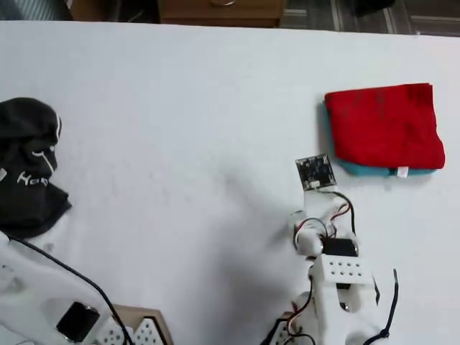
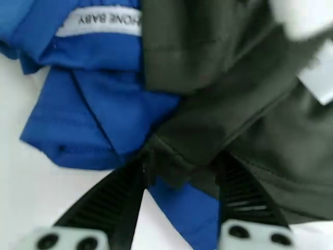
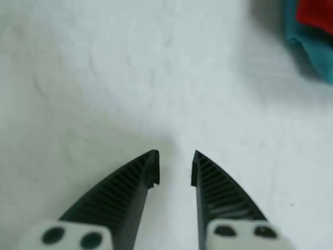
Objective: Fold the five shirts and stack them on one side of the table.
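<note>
- Far to the left of the folded red cotton shirt [image 1: 388,122], at the edge of the white table [image 1: 180,108], a dark charcoal shirt [image 1: 29,165] lies in a rumpled, unfolded heap.
- A bright blue shirt [image 2: 99,114] is bunched under the dark one and touches it.
- The left gripper [image 2: 183,159] hangs over that heap. Its fingers are spread fairly wide on either side of a fold of the dark shirt, and I cannot tell whether they pinch it.
- Between the heap and the red shirt there is a broad stretch of bare table. It looks like plenty of room to spread a shirt flat.
- The right gripper [image 3: 175,153] sits low over bare table, near the red shirt on its left. Its fingers are a narrow gap apart and hold nothing.
- The red shirt lies squarely on a folded teal shirt [image 1: 357,168], which peeks out along two sides.
- I would say two of the five shirts are done and three are left.
- The stack sits close to the table's right edge, so further shirts need careful placing there.
</note>
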You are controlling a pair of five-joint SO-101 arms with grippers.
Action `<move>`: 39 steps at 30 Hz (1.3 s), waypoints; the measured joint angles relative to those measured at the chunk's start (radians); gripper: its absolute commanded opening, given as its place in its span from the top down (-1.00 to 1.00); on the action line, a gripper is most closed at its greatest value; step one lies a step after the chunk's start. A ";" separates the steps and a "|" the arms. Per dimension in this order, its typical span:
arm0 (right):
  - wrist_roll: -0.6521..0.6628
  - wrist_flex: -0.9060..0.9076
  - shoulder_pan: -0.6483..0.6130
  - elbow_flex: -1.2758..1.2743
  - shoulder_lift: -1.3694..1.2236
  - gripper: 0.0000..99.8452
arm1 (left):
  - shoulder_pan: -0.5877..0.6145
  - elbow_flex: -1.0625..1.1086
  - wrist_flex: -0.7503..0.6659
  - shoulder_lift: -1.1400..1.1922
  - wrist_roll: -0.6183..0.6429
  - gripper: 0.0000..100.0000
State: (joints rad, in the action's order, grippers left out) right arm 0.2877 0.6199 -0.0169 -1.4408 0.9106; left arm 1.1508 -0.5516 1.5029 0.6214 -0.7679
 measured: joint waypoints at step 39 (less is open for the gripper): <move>-0.009 -0.041 0.000 -0.018 0.000 0.78 | -0.810 -0.206 0.267 -0.557 0.239 0.95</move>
State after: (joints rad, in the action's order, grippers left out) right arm 0.2785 0.5785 -0.0169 -1.4592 0.9106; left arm 0.3406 -0.7572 1.7699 0.0644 -0.5286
